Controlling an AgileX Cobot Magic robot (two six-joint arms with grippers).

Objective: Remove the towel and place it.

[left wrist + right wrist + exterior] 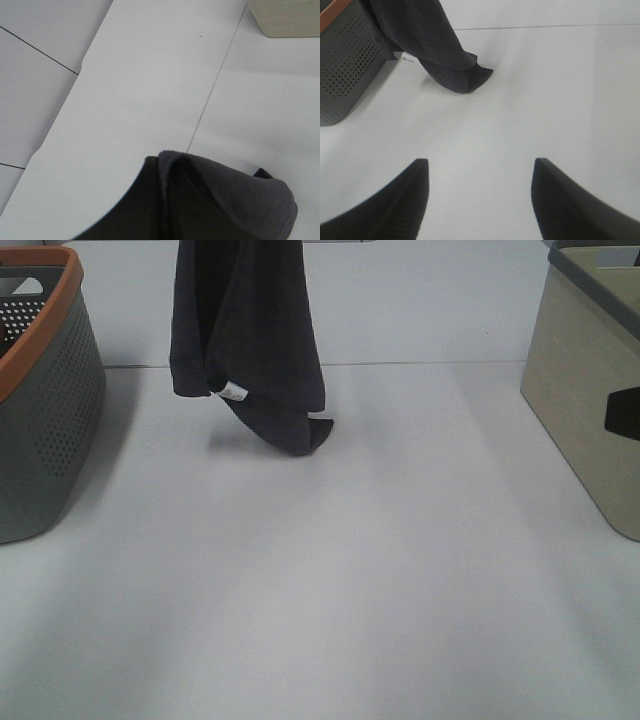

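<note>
Above the far left-centre of the white table (380,600), the dark towel (245,330) hangs in long folds, its top running out of the high camera's picture. Its lowest corner points down to the right and seems to brush the tabletop, with a soft shadow just beside it. From my seat I cannot be sure it truly touches. 1 small white tag (235,391) shows at the hem, on the left part of the hanging cloth.

On the left wrist camera, the left gripper (165,205) is closed on the towel. Cloth is bunched and folded over it, and 1 dark finger edge shows beside the gathered fabric.

On the right wrist camera, the right gripper (480,165) stands wide and empty, its 2 dark fingers (402,200) apart with bare table between them. It is well apart from the towel.

A grey basket (60,410) with small holes and an orange rim stands at the table's left edge, near the towel. A beige bin (580,390) with a dark rim stands at the right edge, well apart from the towel.
</note>
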